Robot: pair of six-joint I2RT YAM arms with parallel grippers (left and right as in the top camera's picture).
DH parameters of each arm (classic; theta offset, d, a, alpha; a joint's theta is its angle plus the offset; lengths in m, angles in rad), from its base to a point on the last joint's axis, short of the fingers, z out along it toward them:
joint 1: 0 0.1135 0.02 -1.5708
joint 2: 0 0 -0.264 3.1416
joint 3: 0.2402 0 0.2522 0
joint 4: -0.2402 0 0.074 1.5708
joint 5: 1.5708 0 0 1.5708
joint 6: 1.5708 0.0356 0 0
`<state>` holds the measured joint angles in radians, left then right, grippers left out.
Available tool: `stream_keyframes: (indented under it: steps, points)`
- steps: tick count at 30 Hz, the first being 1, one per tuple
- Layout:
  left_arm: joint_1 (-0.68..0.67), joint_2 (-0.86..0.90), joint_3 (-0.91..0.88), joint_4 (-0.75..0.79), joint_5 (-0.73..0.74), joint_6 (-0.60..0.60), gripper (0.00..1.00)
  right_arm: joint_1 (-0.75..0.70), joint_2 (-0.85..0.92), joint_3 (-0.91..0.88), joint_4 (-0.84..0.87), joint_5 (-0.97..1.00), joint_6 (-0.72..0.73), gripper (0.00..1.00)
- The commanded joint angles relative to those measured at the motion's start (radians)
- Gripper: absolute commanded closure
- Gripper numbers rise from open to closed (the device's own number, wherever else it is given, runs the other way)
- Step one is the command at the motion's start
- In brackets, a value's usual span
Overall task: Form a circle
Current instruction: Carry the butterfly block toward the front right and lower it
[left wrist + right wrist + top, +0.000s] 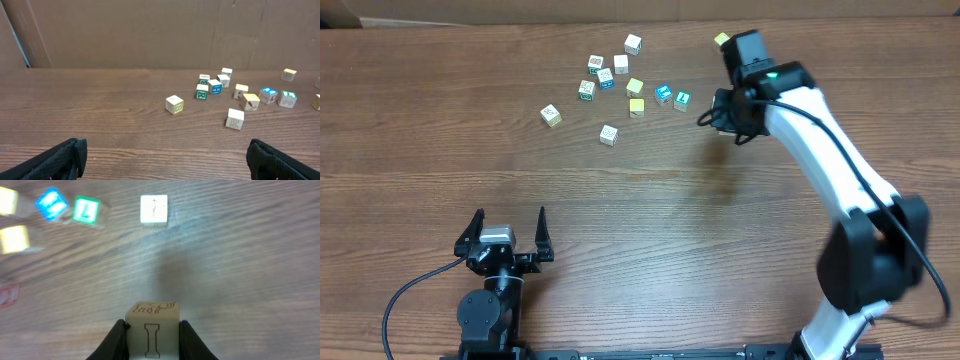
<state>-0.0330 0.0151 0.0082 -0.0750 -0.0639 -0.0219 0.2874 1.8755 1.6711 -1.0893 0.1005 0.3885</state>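
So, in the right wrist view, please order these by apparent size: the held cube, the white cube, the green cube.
1. held cube: largest, though it is nearest the camera.
2. white cube and green cube: they look alike, so I cannot rank them.

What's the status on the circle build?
Left gripper parked, jaws open. Right gripper jaws shut on pale I cube, right of the scatter. No circle yet, other cubes loose. Nothing blocking.
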Motion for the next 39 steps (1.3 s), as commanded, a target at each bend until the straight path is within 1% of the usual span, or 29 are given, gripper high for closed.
stream_keyframes:
  steps: [1,4,9,14,18,20,22,24,27,28,32,35,39]
  points:
    - [-0.007,-0.010,-0.003,0.003,0.005,0.018,0.00,-0.002,-0.083,0.026,-0.092,-0.013,0.000,0.87]
    - [-0.007,-0.010,-0.003,0.003,0.006,0.018,0.01,-0.002,-0.084,0.018,-0.202,-0.034,0.000,0.86]
    - [-0.007,-0.010,-0.003,0.003,0.005,0.018,0.00,-0.002,-0.084,-0.065,-0.279,-0.080,0.000,0.80]
    - [-0.007,-0.010,-0.003,0.003,0.005,0.018,0.00,-0.002,-0.084,-0.200,-0.278,-0.080,0.004,0.78]
    - [-0.007,-0.010,-0.003,0.003,0.005,0.018,0.00,-0.002,-0.084,-0.299,-0.236,-0.081,0.005,0.76]
    - [-0.007,-0.010,-0.003,0.003,0.005,0.018,0.00,-0.002,-0.084,-0.348,-0.215,-0.081,0.004,0.71]
    - [-0.007,-0.010,-0.003,0.003,0.005,0.018,0.00,-0.002,-0.084,-0.382,-0.195,-0.081,0.004,0.58]
    - [-0.007,-0.010,-0.003,0.003,0.005,0.018,0.00,-0.002,-0.084,-0.410,-0.174,-0.081,0.004,0.41]
    - [-0.007,-0.010,-0.003,0.003,0.005,0.018,0.00,-0.002,-0.084,-0.432,-0.163,-0.080,0.004,0.25]
    - [-0.007,-0.010,-0.003,0.003,0.005,0.018,0.00,-0.002,-0.084,-0.436,-0.162,-0.080,0.004,0.23]
    - [-0.007,-0.010,-0.003,0.003,0.005,0.018,0.01,-0.002,-0.084,-0.455,-0.170,-0.080,0.007,0.19]
    - [-0.007,-0.010,-0.003,0.003,0.005,0.018,0.01,-0.002,-0.084,-0.478,-0.180,-0.078,0.017,0.03]
    - [-0.007,-0.010,-0.003,0.003,0.005,0.018,0.00,-0.015,-0.084,-0.493,-0.183,-0.007,0.108,0.02]
